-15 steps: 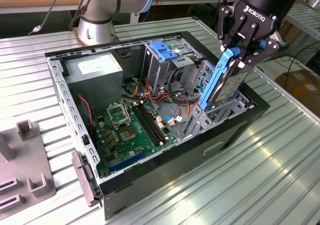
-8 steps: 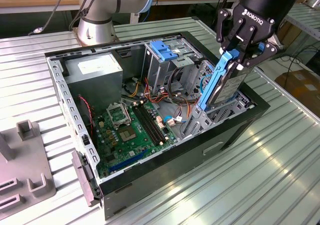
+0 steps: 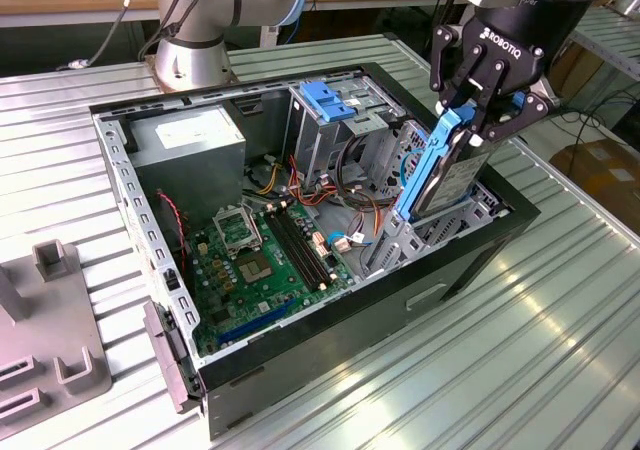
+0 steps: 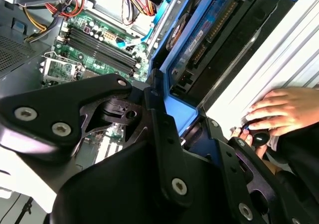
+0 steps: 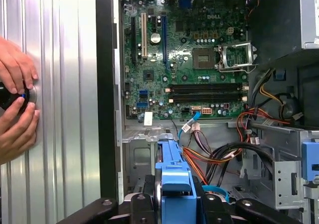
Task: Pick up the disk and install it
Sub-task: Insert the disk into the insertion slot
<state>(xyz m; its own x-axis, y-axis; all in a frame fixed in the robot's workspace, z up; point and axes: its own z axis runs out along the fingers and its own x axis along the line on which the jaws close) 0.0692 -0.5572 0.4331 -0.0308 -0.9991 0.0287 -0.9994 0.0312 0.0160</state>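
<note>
In the upper right part of the exterior view, the gripper (image 3: 478, 120) is seen clamped on the upper end of the disk (image 3: 458, 182). The disk is held steeply tilted, with its lower end down among the metal walls of the bay (image 3: 400, 240) at the exterior view's right end of the open computer case (image 3: 300, 340). It cannot be told whether the blue rails are lined up with the bay's guides. If they are not, the disk could be jammed or levered askew in the fingers.

In the second wrist view, the gripper (image 4: 184, 129) is shown closed on the disk (image 4: 209, 30) at its blue end piece. Only a short length of that end appears to be gripped, so a slip under any sideways push is judged possible. A person's hands (image 4: 284, 109) rest on the table just outside the case wall.

In the first wrist view, the disk (image 5: 174, 169) is seen edge-on above the gripper (image 5: 174, 204), with loose cables (image 5: 219, 154) lying just beside it. These could be caught or pinched by the disk. The hands (image 5: 17, 129) are kept apart from the case by its dark wall.
</note>
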